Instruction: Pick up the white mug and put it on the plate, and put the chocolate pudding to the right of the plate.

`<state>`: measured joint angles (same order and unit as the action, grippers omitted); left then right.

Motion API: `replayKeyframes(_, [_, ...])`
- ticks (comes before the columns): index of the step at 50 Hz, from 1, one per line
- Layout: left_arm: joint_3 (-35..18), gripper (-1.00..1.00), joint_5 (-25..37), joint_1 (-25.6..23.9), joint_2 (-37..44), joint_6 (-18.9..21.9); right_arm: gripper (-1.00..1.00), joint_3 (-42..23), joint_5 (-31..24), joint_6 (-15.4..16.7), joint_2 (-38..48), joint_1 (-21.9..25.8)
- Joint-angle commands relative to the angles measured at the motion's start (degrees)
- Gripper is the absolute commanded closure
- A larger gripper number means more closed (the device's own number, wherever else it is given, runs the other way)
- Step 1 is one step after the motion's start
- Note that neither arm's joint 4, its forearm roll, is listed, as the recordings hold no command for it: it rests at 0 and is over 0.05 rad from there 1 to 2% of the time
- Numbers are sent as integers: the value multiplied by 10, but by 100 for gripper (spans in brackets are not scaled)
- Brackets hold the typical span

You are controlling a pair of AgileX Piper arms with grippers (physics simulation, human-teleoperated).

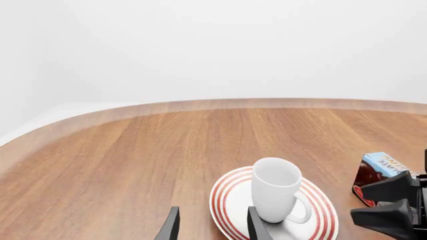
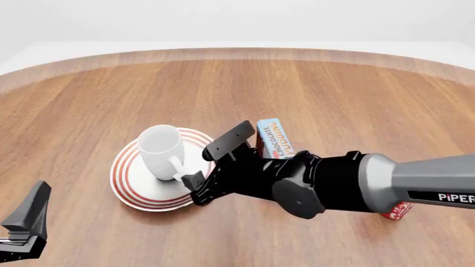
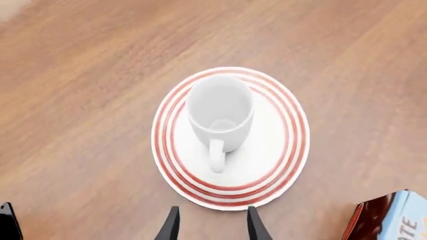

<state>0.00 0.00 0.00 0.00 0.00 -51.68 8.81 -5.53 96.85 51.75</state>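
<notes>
Currently, left wrist view: white mug (image 1: 275, 188) stands upright on plate (image 1: 320, 210). Front view: empty right gripper (image 2: 213, 169), jaws apart, near the handle; chocolate pudding (image 2: 273, 137) right of the plate. Right wrist view: careless retraction may topple the mug.

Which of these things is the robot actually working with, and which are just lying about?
Part of the job:
- white mug, standing upright on the plate
- plate with red rings
- chocolate pudding carton, on the table right of the plate

Just lying about:
- a red object peeking out from under the right arm, too hidden to identify
</notes>
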Motion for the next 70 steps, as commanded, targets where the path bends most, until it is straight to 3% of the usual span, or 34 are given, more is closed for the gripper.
replayKeyframes(1, [0,-100,0,0,0,0,-100,24,10,1,-25,1])
replayKeyframes(30, [0,-100,0,0,0,0,-100,108,49,7,-110,2])
replayKeyframes(70, [0,-100,0,0,0,0,-100,200,50,4,-229,-20])
